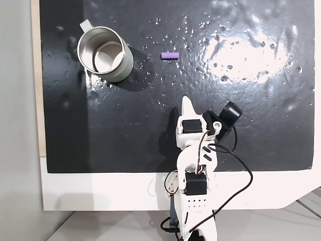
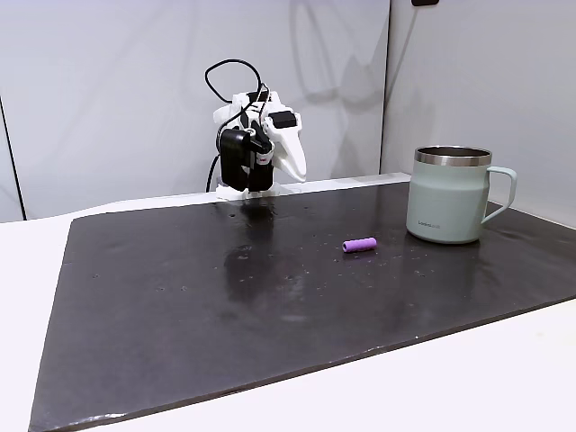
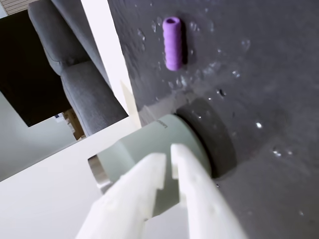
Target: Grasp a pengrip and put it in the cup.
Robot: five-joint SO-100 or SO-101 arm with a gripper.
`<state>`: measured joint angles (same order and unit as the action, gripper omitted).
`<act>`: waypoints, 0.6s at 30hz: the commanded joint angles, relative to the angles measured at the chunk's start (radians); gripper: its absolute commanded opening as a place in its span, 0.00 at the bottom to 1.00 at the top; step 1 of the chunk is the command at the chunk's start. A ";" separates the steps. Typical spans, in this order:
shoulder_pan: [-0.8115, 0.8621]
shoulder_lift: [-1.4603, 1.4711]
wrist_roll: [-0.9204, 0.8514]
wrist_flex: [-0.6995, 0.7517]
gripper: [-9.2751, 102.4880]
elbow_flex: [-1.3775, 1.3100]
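The purple ribbed pengrip (image 1: pixel 169 54) lies on its side on the black mat, a short way right of the cup (image 1: pixel 104 54) in a fixed view. The metal mug stands upright, shiny inside and pale grey-green outside, with nothing in it. In another fixed view the pengrip (image 2: pixel 359 245) rests left of the cup (image 2: pixel 450 194). My white gripper (image 1: pixel 186 101) is folded back near the arm's base, shut with nothing in it, well short of both. In the wrist view the fingers (image 3: pixel 167 158) are pressed together, the cup (image 3: pixel 189 137) behind them and the pengrip (image 3: pixel 173 44) above.
The glossy black mat (image 1: pixel 125 130) covers most of a white board (image 1: pixel 100 193). The arm's base and its black cables (image 1: pixel 241 165) stand at the near edge. A grey upholstered seat (image 3: pixel 79 79) sits beyond the table edge.
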<state>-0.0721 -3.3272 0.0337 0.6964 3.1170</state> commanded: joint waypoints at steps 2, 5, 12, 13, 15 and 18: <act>-0.063 0.017 -0.048 0.089 0.08 -0.170; -0.101 0.181 -0.023 0.135 0.08 -0.373; -0.149 0.601 0.015 0.265 0.08 -0.911; -0.150 0.670 0.031 0.298 0.09 -0.991; -0.150 0.808 0.058 0.365 0.09 -1.146; -0.153 0.991 0.121 0.443 0.09 -1.347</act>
<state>-0.2102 -2.4927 0.1028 1.0799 2.0187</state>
